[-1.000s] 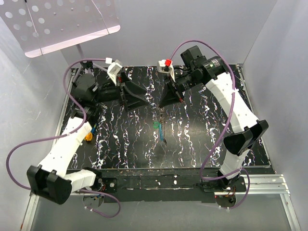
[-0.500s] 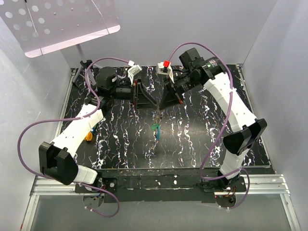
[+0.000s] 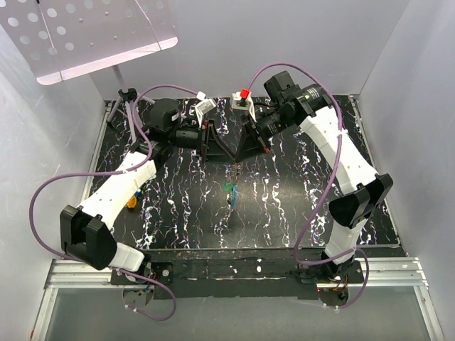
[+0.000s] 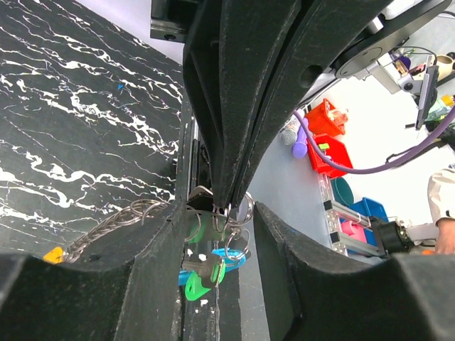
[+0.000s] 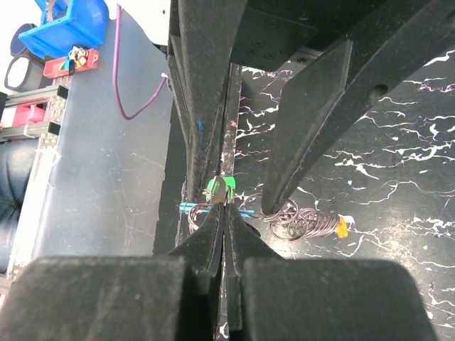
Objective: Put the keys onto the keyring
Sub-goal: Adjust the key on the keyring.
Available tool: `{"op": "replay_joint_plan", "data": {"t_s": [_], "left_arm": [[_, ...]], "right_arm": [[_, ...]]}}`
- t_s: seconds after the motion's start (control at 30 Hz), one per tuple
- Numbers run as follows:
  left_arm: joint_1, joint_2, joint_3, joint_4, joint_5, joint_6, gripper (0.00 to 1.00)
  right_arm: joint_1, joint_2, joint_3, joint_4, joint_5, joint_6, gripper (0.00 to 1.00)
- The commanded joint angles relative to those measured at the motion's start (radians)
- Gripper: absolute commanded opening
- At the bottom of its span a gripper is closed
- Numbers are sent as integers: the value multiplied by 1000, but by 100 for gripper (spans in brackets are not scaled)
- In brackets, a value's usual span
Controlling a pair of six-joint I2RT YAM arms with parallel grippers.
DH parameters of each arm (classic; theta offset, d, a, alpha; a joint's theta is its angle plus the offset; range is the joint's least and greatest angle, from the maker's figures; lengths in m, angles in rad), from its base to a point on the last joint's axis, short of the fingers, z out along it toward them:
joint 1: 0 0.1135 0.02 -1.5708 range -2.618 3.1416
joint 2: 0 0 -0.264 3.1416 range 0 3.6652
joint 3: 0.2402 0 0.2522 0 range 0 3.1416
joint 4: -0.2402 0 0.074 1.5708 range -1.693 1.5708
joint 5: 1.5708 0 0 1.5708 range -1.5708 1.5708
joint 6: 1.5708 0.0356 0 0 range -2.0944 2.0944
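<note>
Currently, right gripper [image 5: 224, 211] pinches the keyring [image 4: 246, 207] (keys [image 4: 206, 274] dangling beneath); left gripper [image 4: 217, 217] jaws stand spread, straddling the keys.

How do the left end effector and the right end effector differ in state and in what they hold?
The left end effector has its jaws apart; the right end effector has them shut. The right end effector pinches the keyring, keys hanging below; the left end effector grips nothing, its fingers straddling the right one's tips. Both are black and two-fingered.
</note>
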Motion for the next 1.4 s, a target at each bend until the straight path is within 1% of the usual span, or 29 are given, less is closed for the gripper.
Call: {"op": "replay_joint_plan", "data": {"t_s": [0.0, 0.1, 0.2, 0.23, 0.3, 0.43, 0.63, 0.7, 0.77, 0.83, 0.97, 1.03, 1.1, 1.2, 1.37], "left_arm": [[-13, 3, 50, -36, 6, 35, 39], [-17, 3, 59, -61, 4, 52, 33], [-17, 3, 65, -90, -1, 73, 24], [-17, 1, 68, -93, 2, 76, 21], [-17, 3, 71, -105, 2, 84, 10], [-17, 9, 82, -113, 19, 90, 0], [-19, 13, 82, -113, 36, 90, 0], [-19, 15, 84, -114, 27, 88, 12], [-19, 15, 84, -116, 29, 88, 17], [-21, 13, 84, -116, 33, 90, 17], [-27, 19, 84, -116, 44, 95, 13], [-30, 21, 85, -122, 53, 101, 8], [-31, 18, 87, -131, 55, 108, 6], [-34, 21, 87, -139, 61, 122, 0], [-34, 21, 90, -147, 74, 131, 0]], "right_arm": [[-4, -2, -4, -38, -56, 22, 1], [-7, -4, -5, -38, -58, 24, 1], [-9, -4, -8, -38, -55, 27, 1], [-9, -4, -10, -37, -53, 27, 1], [-10, -5, -12, -35, -53, 28, 1], [-10, -5, -12, -37, -56, 30, 1], [-10, -5, -10, -31, -59, 38, 1], [-10, -2, -12, -31, -59, 36, 1], [-10, -2, -10, -31, -61, 38, 1], [-10, -2, -13, -32, -61, 38, 1], [-10, -2, -13, -29, -62, 42, 1], [-10, -2, -15, -29, -62, 42, 1], [-10, -2, -15, -26, -64, 47, 1], [-10, -2, -16, -26, -64, 48, 1], [-10, -2, -19, -17, -71, 62, 1]]}}
